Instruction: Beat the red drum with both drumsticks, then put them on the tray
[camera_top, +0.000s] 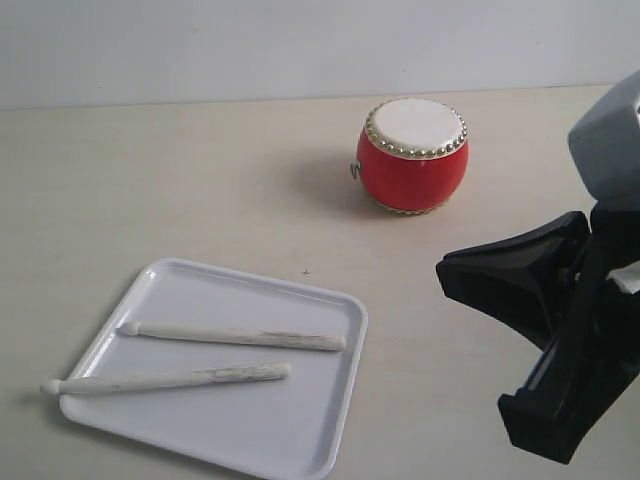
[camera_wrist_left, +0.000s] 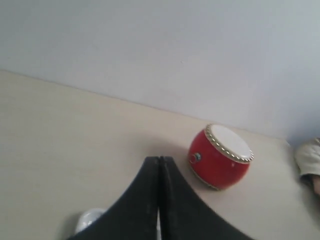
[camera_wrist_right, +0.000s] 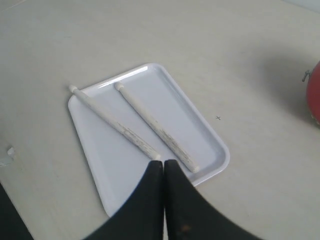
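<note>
At the right gripper (camera_wrist_right: 163, 162): jaws pressed together, nothing between them. It hangs above the table to the right of the tray (camera_wrist_right: 100, 150), not touching it. The left gripper (camera_wrist_left: 159, 159) is the same, clenched and empty, aimed toward the red drum (camera_wrist_left: 220, 157) from well back. My read is that neither has anything left to carry, so both are closed.

Both drumsticks lie flat on the tray, roughly parallel and near each other without touching, with their tips toward the same end. The far drumstick (camera_top: 235, 336) sits fully inside the rim. The near drumstick (camera_top: 170, 379) is angled so that its rounded tip pokes out over the tray's left corner. It is resting on the rim there, so it could roll or slide if bumped.

The red drum (camera_top: 413, 155) stands upright on the table (camera_top: 150, 180), skin up and side ring facing left, well apart from the tray (camera_top: 250, 425). Judging by the layout, the put-away step looks done.

No brand, label or readable text appears on the drum, sticks or tray. The only mark is a small dark cross (camera_top: 306, 271) on the table between drum and tray.
</note>
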